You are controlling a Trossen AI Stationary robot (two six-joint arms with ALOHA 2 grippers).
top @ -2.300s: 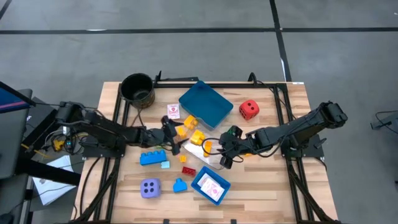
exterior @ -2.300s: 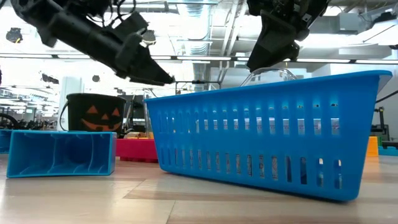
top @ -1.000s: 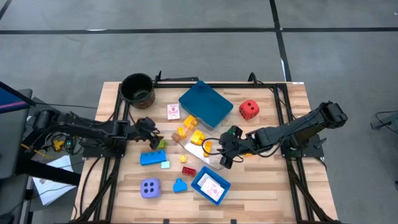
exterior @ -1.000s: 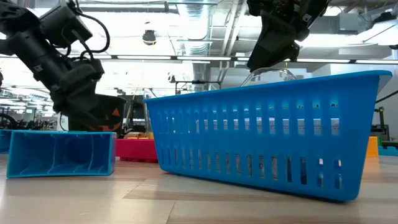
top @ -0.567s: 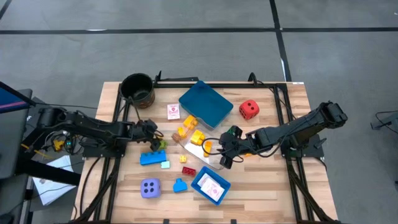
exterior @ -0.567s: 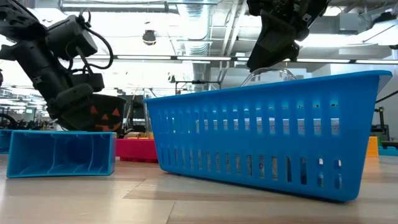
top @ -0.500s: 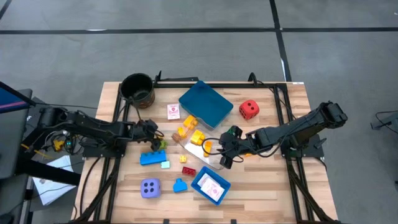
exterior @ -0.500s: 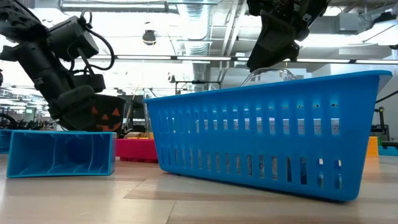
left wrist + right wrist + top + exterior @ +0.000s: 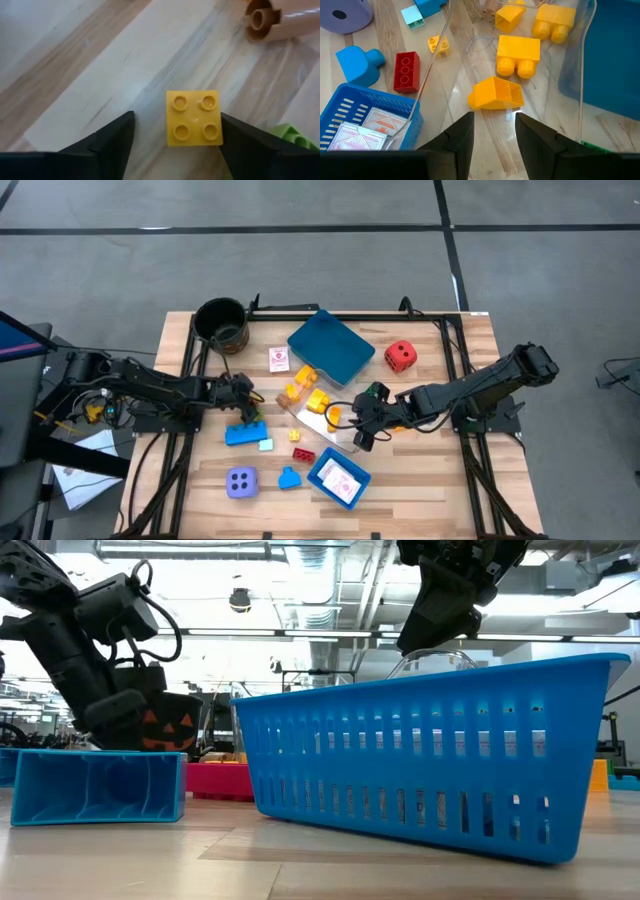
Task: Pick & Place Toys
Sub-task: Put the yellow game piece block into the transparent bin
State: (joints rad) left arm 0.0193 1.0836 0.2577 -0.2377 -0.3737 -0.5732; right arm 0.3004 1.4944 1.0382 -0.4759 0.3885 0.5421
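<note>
Straddling a plain yellow brick (image 9: 194,118), the left hand (image 9: 172,137) stands apart; no writing reads.

A light wooden table (image 9: 430,490) stands on a grey floor (image 9: 300,260) crossed by dark lines. Beyond it, bright ceiling lights (image 9: 300,600) shine among pipes and beams.

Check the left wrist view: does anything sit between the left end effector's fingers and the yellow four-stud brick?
Nothing visible does. The yellow four-stud brick lies on bare wood between the left end effector's open fingers.
</note>
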